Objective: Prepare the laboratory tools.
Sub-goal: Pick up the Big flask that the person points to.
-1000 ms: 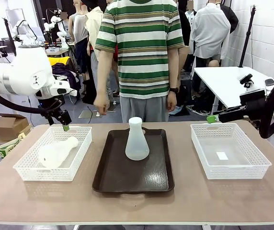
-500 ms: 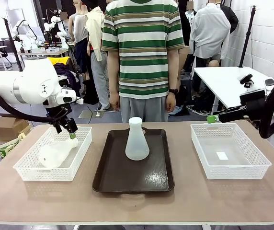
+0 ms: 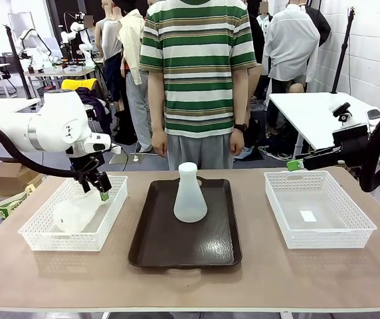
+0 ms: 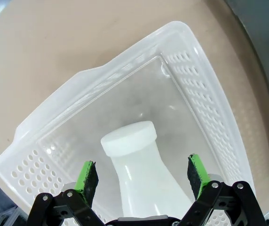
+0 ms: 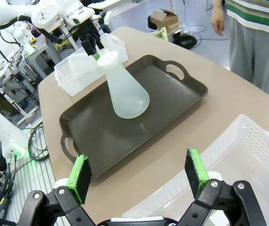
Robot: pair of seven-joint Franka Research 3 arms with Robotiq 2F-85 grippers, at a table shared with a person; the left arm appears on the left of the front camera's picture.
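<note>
Two frosted white flasks sit on the counter (image 3: pixel 256 279). One flask (image 3: pixel 190 196) stands upright near the middle of a dark brown tray (image 3: pixel 177 249) in the middle of the counter. The other flask (image 3: pixel 76 212) lies on its side in a white mesh basket (image 3: pixel 64 242) toward the counter's left edge, its neck pointing at the basket's far right corner. The left end effector (image 3: pixel 102 193) hangs just over that neck at the basket's far right corner, tilted downward, with its jaws spread wide and nothing held. In the left wrist view the lying flask's capped mouth (image 4: pixel 130 139) shows between the two green pads (image 4: pixel 87 176), with a clear gap on each side, so the pads are not touching it. The right end effector (image 3: pixel 295 164) sits at the far edge of the counter, beyond the far left corner of a second white basket (image 3: pixel 323 239) that lies toward the counter's right edge. Its jaws are also wide apart and hold nothing; the right wrist view looks past its pads (image 5: pixel 80 176) across the tray to the standing flask. A person (image 3: pixel 196 66) in a green striped shirt stands at the counter's far edge behind the tray, arms hanging down and hands off the counter.
</note>
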